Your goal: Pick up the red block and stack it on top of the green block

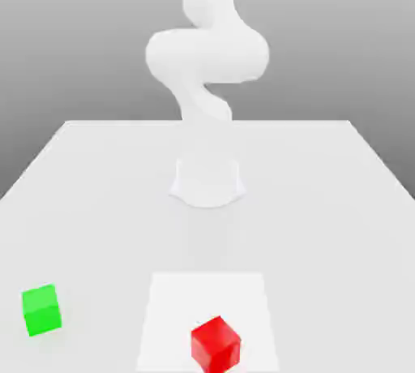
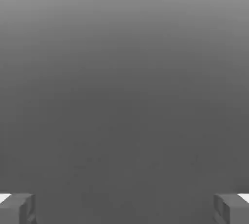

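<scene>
Here we begin nearest the camera: the red block (image 1: 216, 345) sits at the near edge of the table (image 1: 340, 201), slightly to the exterior view's right of centre, on a paler square patch (image 1: 170, 315). It is turned so that a corner faces us, and its faces run diagonal to the table's edges. At about the same depth, well apart toward the exterior view's left, rests the green block (image 1: 41, 309), nearly square to the table and bare on top.

Farther back we see the arm (image 1: 207, 55) rising from its round base (image 1: 207, 181) in the middle of the table.

In the hand view our gripper (image 2: 124, 208) shows its two fingertips (image 2: 17, 208) spread wide apart with nothing between them, over blank grey.

So the relation that matters, as we judge it, is this: the red block lies on the near side of the base, almost straight out from it, and the green one off to the left. We expect the reach to go forward first, with a wrist turn to meet the cube's rotated faces.
</scene>
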`<state>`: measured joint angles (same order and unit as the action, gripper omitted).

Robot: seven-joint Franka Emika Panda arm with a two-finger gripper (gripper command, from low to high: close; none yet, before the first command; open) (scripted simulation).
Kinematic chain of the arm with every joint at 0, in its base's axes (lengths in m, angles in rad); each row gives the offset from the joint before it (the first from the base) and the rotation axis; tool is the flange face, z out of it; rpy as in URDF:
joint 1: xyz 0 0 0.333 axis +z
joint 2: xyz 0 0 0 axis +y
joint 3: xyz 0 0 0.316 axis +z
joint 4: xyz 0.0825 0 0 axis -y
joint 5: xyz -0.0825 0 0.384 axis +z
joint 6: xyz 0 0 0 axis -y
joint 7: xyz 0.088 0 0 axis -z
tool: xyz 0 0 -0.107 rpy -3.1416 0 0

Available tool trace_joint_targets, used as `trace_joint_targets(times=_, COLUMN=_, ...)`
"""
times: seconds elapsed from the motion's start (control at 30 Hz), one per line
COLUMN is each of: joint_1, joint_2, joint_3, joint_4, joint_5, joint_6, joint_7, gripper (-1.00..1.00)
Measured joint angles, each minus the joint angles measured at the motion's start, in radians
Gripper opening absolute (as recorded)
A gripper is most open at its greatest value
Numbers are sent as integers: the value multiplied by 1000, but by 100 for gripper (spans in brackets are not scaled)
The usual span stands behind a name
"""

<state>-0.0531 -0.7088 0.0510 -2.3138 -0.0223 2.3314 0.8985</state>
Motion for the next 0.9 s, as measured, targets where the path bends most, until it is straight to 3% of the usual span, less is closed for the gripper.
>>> trace_joint_targets(times=0.3, joint_1=-155, joint_2=334, joint_3=153, joint_4=-49, joint_5=-108, joint_6=112, joint_7=378, gripper=0)
trace_joint_targets(times=0.57, joint_1=-211, joint_2=626, joint_3=203, joint_4=-92, joint_5=-194, joint_6=210, joint_7=702, gripper=0)
trace_joint_targets(times=0.9, joint_1=-200, joint_2=953, joint_3=203, joint_4=-143, joint_5=-134, joint_6=366, joint_7=958, gripper=0)
